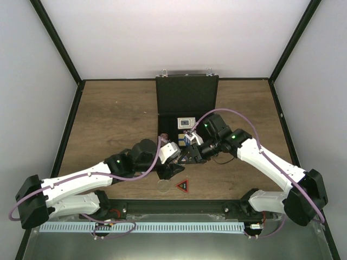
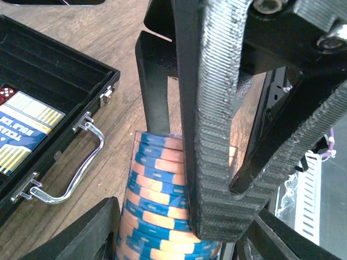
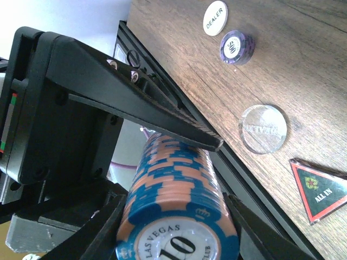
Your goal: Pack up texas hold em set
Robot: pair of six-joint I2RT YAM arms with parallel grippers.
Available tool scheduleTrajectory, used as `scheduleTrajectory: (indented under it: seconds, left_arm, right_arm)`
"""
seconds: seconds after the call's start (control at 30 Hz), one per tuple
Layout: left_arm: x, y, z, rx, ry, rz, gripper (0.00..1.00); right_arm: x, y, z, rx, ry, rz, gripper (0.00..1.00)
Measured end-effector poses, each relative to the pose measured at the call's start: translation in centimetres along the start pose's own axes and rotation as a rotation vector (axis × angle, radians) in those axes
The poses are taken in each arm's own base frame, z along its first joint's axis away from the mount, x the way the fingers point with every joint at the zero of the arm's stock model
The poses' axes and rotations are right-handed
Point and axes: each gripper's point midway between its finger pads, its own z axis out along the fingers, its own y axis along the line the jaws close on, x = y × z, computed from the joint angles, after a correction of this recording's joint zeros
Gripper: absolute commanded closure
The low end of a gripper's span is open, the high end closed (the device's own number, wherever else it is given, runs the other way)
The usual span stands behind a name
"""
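**Risk: the chip stack (image 3: 173, 189) may spill**

The right gripper (image 3: 173, 233) clamps the chip stack just in front of the case (image 2: 65, 70). The left gripper (image 2: 173, 235) flanks it; whether it presses, I cannot tell. An uneven squeeze would scatter chips.

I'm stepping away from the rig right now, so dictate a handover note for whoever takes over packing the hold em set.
Right gripper: shut on the orange-blue chip stack.
Left gripper: jaws around the same stack, grip unclear.
Done: the case is open and holds the card deck and red dice.
On the table: dealer button, purple chip, clear disc, All In triangle.
To do: stow stack and loose pieces, close case.
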Motion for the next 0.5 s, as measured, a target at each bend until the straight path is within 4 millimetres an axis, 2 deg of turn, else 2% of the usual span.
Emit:
scheduleTrajectory:
  seconds: [0.1, 0.33, 0.4, 0.47, 0.5]
  left_arm:
    - [0.03, -0.09, -0.02, -0.007, 0.007, 0.01, 0.44]
    - [0.54, -0.38, 0.3, -0.031, 0.041, 0.042, 0.68]
    - [0.63, -0.49, 0.41, -0.037, 0.052, 0.052, 0.7]
    - [0.67, -0.52, 0.57, -0.044, 0.06, 0.053, 0.72]
    - [0.68, -0.51, 0.65, -0.048, 0.061, 0.054, 0.73]
  right_arm:
    - [0.08, 0.12, 0.02, -0.006, 0.004, 0.0, 0.76]
    - [0.53, 0.12, 0.1, -0.01, 0.023, 0.012, 0.76]
    - [0.67, 0.07, 0.1, -0.009, 0.028, 0.01, 0.76]
    - [0.78, 0.02, 0.1, -0.008, 0.032, 0.007, 0.73]
    - [0.8, 0.0, 0.1, -0.007, 0.032, 0.006, 0.69]
